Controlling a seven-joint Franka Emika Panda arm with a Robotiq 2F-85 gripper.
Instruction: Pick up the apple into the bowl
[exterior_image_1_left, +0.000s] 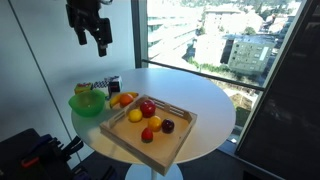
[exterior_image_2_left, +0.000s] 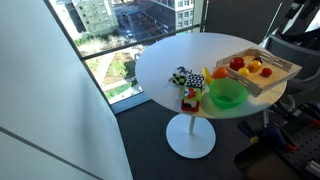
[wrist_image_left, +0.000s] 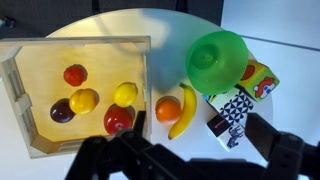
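The glossy red apple (exterior_image_1_left: 147, 108) lies in the wooden tray (exterior_image_1_left: 178, 142), near the tray side that faces the bowl. It also shows in the wrist view (wrist_image_left: 118, 120) and in an exterior view (exterior_image_2_left: 237, 63). The bright green bowl (exterior_image_1_left: 87, 103) stands empty on the white table beside the tray, and is seen in the wrist view (wrist_image_left: 215, 60) and an exterior view (exterior_image_2_left: 226, 94). My gripper (exterior_image_1_left: 91, 42) hangs open and empty high above the table, over the bowl side. Its dark fingers fill the bottom of the wrist view (wrist_image_left: 190, 162).
The tray also holds a smaller red-orange fruit (wrist_image_left: 75, 74), a dark plum (wrist_image_left: 62, 110) and two yellow fruits (wrist_image_left: 84, 100). An orange (wrist_image_left: 168, 108) and a banana (wrist_image_left: 186, 112) lie between tray and bowl. Patterned boxes (wrist_image_left: 232, 112) sit beside the bowl. A window is close behind the table.
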